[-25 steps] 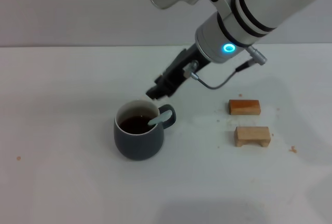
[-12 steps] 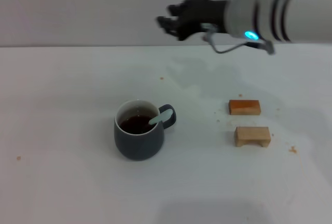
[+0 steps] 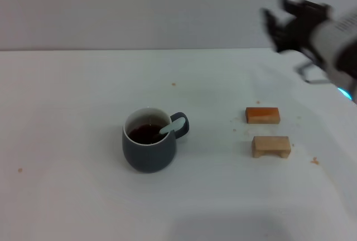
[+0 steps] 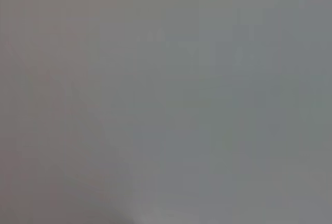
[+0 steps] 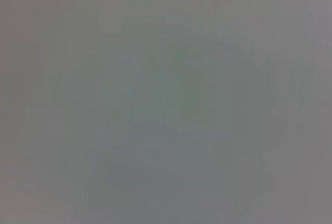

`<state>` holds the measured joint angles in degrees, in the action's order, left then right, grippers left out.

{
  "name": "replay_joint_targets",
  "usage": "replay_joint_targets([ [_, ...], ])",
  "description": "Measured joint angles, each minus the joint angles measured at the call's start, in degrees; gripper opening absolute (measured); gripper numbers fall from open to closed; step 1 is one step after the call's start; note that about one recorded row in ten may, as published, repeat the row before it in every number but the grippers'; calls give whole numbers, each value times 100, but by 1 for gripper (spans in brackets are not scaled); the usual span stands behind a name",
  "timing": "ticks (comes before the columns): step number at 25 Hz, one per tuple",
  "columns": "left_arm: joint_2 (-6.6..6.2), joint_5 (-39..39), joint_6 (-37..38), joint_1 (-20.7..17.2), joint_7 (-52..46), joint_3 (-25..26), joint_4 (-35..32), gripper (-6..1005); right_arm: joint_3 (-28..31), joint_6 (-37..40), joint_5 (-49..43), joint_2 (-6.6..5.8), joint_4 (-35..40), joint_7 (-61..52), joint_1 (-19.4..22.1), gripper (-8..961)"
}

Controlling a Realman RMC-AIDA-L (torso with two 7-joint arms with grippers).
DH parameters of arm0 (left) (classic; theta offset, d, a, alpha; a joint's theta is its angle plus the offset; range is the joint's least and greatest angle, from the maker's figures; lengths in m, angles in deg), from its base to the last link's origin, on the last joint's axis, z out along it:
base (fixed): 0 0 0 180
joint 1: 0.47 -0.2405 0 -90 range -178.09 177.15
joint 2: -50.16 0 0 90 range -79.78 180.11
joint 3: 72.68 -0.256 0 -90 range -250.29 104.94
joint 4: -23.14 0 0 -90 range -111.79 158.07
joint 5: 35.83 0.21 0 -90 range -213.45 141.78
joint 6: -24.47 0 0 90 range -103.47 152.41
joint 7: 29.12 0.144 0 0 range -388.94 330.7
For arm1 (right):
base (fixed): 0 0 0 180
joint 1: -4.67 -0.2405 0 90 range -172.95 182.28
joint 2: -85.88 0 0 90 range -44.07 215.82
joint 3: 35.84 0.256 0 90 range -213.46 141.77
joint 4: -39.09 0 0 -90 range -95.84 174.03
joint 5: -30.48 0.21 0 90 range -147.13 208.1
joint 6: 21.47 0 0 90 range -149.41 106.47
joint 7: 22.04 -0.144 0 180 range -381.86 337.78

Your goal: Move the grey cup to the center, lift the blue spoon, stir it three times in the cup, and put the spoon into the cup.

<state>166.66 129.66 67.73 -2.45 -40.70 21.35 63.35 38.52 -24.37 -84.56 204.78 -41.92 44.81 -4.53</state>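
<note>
The grey cup [image 3: 148, 150] stands upright near the middle of the white table, its handle pointing right and dark brown liquid inside. The blue spoon [image 3: 173, 125] rests in the cup, with its pale handle leaning on the rim above the cup's handle and its bowl hidden in the liquid. My right gripper [image 3: 277, 17] hangs high at the far right, well away from the cup, open and holding nothing. The left gripper is out of view. Both wrist views show only a plain grey blur.
Two small wooden blocks lie right of the cup: an orange-brown one [image 3: 262, 115] and a paler one [image 3: 271, 146] in front of it. A few crumbs dot the white table [image 3: 67, 112]. A grey wall stands behind the table.
My right arm has let go of the spoon, lifted away from the cup and swung up and far to the right. Cup and spoon have stayed in place.
</note>
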Motion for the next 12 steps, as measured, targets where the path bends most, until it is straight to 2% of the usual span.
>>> replay_joint_targets([
  [4, -7, 1, -3, 50, -20, -49, -13, -2, 5, 624, 51, -9, 146, -15, 550, 329],
  [12, -20, 0, -3, 164, -42, -133, -64, -2, -80, 1503, 254, -10, 759, -206, 966, 329],
])
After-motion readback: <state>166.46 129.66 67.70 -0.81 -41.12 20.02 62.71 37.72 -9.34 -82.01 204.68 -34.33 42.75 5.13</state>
